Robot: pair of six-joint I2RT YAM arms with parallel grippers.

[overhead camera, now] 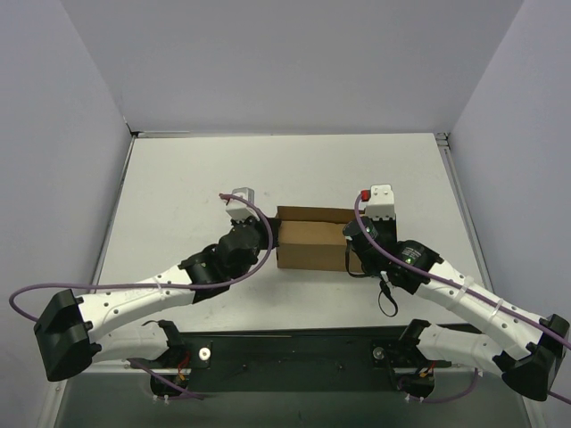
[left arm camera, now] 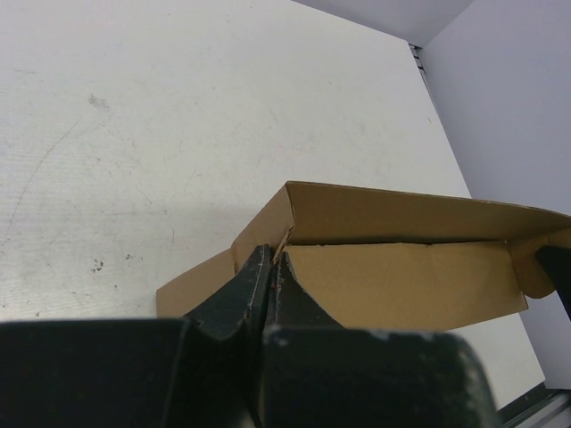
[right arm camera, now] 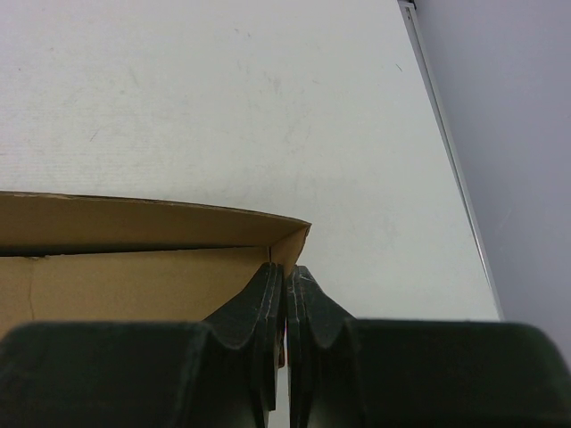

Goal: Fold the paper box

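plain brown paper box (overhead camera: 312, 245), partly folded, walls up, top open, table (overhead camera: 178, 178) centre

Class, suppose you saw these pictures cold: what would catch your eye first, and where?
The brown paper box, its walls already raised, sits in the middle of the white table. The left gripper is shut on its left end wall and the right gripper on its right end wall.

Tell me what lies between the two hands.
Only the plain brown cardboard box, with the left hand and right hand at its ends; top view.
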